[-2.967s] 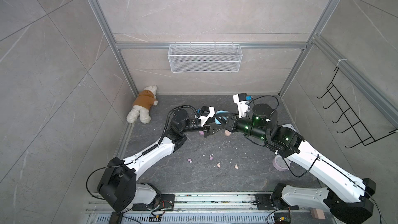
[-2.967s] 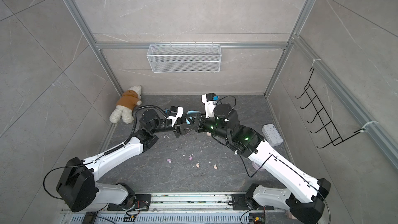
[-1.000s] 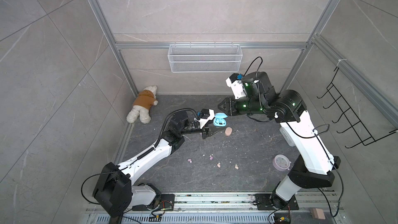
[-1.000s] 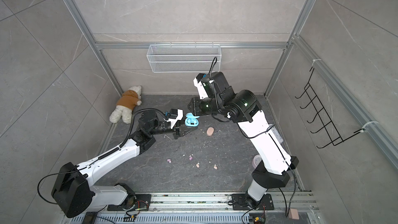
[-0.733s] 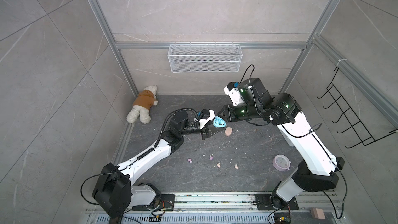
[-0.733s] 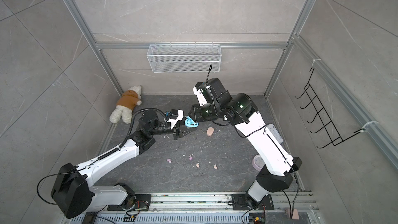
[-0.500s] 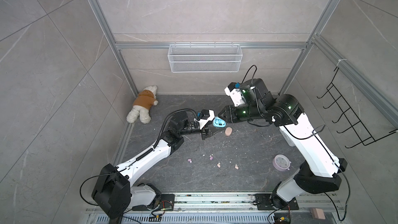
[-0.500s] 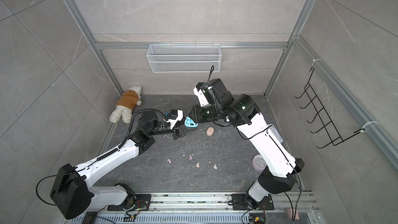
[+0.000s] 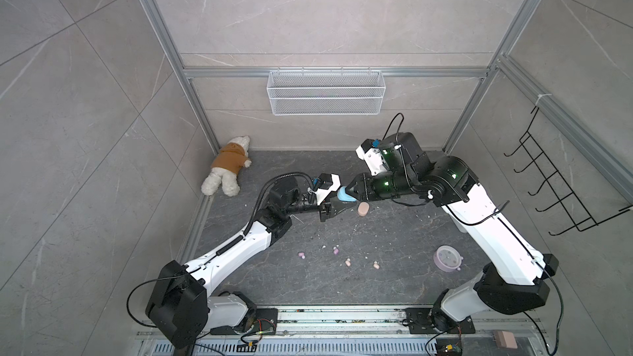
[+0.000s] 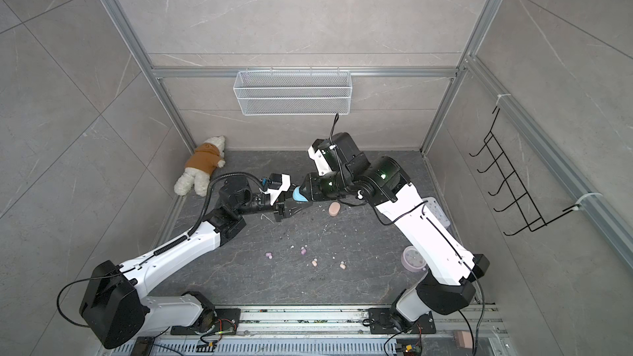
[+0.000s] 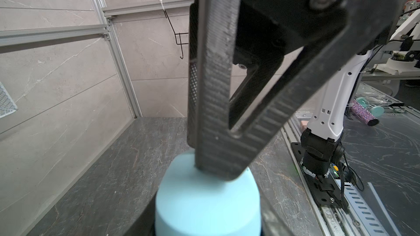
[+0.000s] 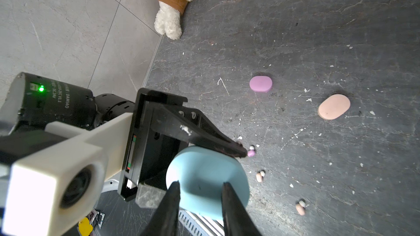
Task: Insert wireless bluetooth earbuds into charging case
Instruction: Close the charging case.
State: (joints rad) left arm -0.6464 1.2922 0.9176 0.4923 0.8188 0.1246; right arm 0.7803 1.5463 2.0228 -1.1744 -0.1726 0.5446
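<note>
In both top views my left hand (image 9: 340, 204) is clenched on the light blue oval plastic case (image 9: 343, 195), holding it above the dark stone counter (image 9: 394, 289). My right hand (image 9: 352, 194) meets the case from 3 o'clock, its fingertips touching it. Toward 6 o'clock of the case, two tiny lilac plastic earbuds (image 9: 301, 254) lie on the counter. At their 3 o'clock lie two tiny peach plastic earbuds (image 9: 348, 262). All four are well apart from both hands. A peach oval plastic case (image 9: 362, 209) lies near the blue one, at its 4 o'clock.

My left wrist view shows a ribbed black finger (image 11: 216, 132) of my right hand pressed on the blue case's rounded top.

My right wrist view shows my right fingers standing apart across the blue case. I cannot tell whether they pinch it. A lilac oval plastic case (image 12: 260, 84) lies on the counter beyond.
</note>
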